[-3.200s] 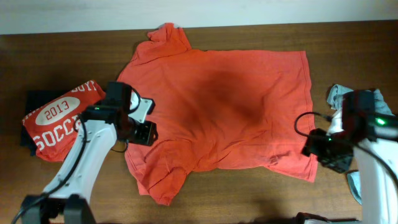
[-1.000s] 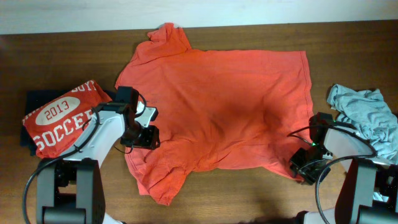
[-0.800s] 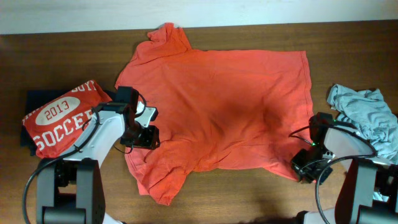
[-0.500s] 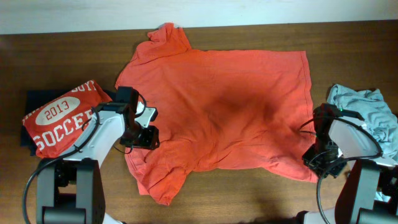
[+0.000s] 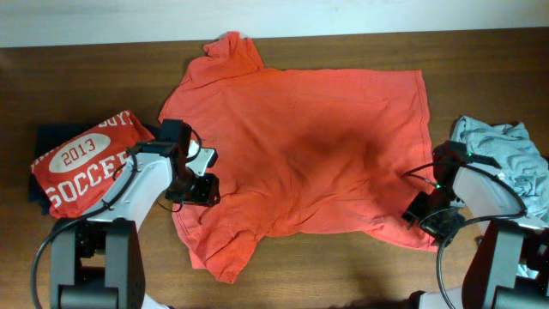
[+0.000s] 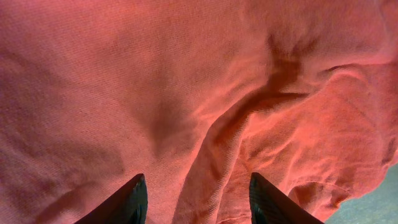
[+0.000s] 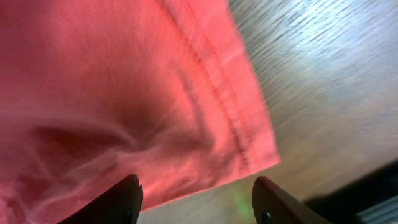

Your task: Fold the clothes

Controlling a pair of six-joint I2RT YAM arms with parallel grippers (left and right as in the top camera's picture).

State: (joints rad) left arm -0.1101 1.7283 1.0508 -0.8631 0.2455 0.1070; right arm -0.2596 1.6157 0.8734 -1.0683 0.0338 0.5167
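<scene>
SOCCER shirt [image 5: 81, 167] hides most of navy shirt [image 5: 49, 136].

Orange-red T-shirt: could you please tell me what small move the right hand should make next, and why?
Probably lower the right hand and close on the hem corner of the orange-red T-shirt: the hand stands open over that corner, holding nothing, and the shirt lies spread, unfolded.

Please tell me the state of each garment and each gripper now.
Large orange-red cotton T-shirt: spread out, unfolded, wrinkled.
Orange-red T-shirt with white SOCCER lettering: folded, lying on the dark navy one.
Dark navy T-shirt: under the folded one, mostly hidden.
Pale grey-blue T-shirt: crumpled, unfolded.
Left gripper: open, over the large shirt's creased cloth.
Right gripper: open, over the large shirt's hem corner.
</scene>
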